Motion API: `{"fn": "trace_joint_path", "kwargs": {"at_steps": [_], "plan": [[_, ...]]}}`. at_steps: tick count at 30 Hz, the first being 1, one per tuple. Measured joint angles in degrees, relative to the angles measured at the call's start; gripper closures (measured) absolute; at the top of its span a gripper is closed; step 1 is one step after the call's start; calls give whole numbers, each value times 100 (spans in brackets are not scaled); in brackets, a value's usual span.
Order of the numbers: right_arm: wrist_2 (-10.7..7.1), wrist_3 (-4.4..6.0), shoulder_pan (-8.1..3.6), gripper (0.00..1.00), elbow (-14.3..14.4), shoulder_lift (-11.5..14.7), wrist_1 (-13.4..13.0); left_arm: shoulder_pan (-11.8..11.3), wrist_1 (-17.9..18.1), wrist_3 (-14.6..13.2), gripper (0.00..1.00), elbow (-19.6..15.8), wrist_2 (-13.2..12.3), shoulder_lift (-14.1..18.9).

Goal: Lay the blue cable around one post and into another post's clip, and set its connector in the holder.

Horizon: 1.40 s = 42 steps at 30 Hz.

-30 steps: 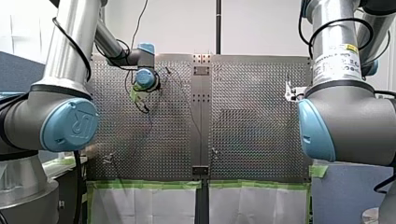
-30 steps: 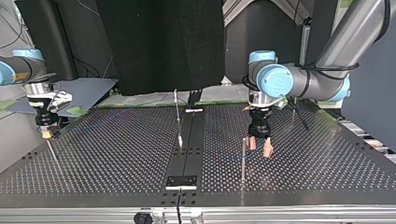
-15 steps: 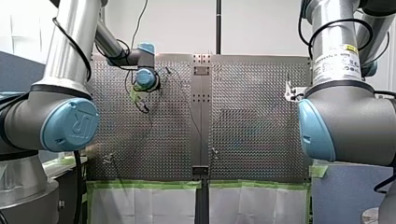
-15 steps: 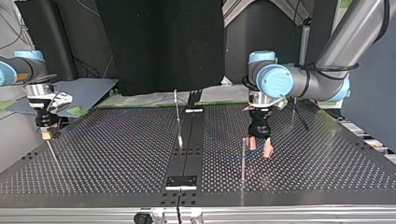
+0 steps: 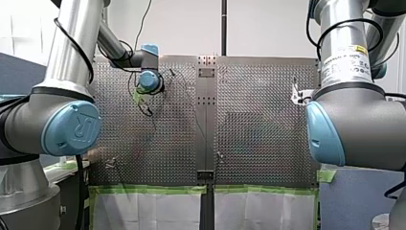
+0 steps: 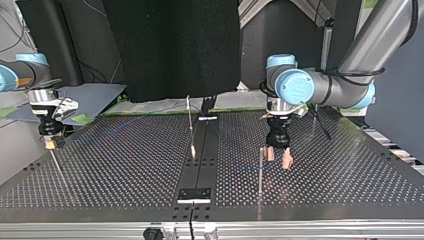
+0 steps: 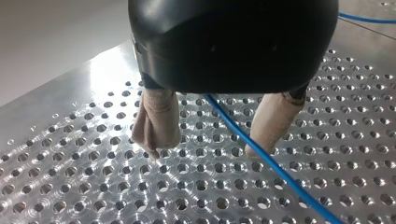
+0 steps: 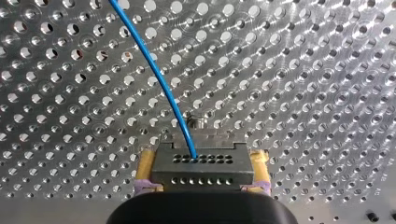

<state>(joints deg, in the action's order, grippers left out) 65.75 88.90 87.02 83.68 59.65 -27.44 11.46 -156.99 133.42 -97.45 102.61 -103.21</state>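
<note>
Straddling the blue cable (image 7: 289, 182), my left hand (image 7: 208, 148) hangs low over the perforated desk (image 7: 70, 154) with its beige fingers (image 7: 156, 126) spread wide. The cable lies on the desk between them, nearer one finger than the other, and is not gripped. My right hand (image 8: 202, 154), at the left of the top view, is clamped by its yellow pads (image 8: 145, 163) on the dark connector (image 8: 203, 170), from which the cable runs out across the desk. A thin post (image 6: 260, 167) stands just beside the left hand, right of centre in the top view. The step looks like taking hold of the cable for routing. To do it well, I would centre the cable between the fingers and close lightly enough that it can slide. The right hand should give slack so the connector is not tugged.
</note>
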Motion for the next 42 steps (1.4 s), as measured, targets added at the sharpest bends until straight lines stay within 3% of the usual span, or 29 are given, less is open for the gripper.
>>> {"fn": "trace_joint_path", "kwargs": {"at_steps": [6, 7, 9, 10, 12, 14, 15, 17, 18, 20, 21, 23, 28, 29, 42], "plan": [[10, 5, 4, 87, 1, -4, 0, -1, 0, -1, 2, 0, 0, 0], [17, 5, 4, 79, 1, -5, -1, -1, 2, -1, 2, 0, 0, 0], [42, 3, 7, 79, 0, -7, -5, -1, 4, -1, 2, 0, 0, 0], [54, 2, 8, 70, 1, -7, -6, -1, 6, -1, 2, 0, 0, 0], [80, 0, 8, 66, 2, -7, -10, -2, 7, -1, 2, 0, -4, 0], [105, -2, 1, 54, 1, -9, -18, -6, 8, -1, 2, 0, -6, 0], [119, -2, 0, 54, 1, -9, -21, -7, 9, -1, 2, 0, -7, 0], [144, -2, 2, 40, 2, -10, -34, -8, 9, -1, 2, 0, -8, 0], [154, -2, 3, 40, 2, -11, -41, -9, 9, -1, 2, 0, -8, 0], [171, -2, 3, 25, 2, -13, -58, -12, 9, -1, 2, 0, -9, 0], [175, 0, 3, 25, 3, -14, -67, -15, 9, -1, 2, 0, -9, 0], [182, 4, 2, 14, 4, -15, -87, -17, 9, -1, 2, 0, -9, 0], [184, 13, 6, 14, -1, -10, -114, -27, 11, -1, 2, 0, -15, 0], [184, 14, 8, 5, -1, -9, -116, -28, 10, -1, 2, 0, -16, 0], [136, -2, 103, 0, 0, -10, -146, -36, 9, -2, 2, 0, -24, 0]]}}
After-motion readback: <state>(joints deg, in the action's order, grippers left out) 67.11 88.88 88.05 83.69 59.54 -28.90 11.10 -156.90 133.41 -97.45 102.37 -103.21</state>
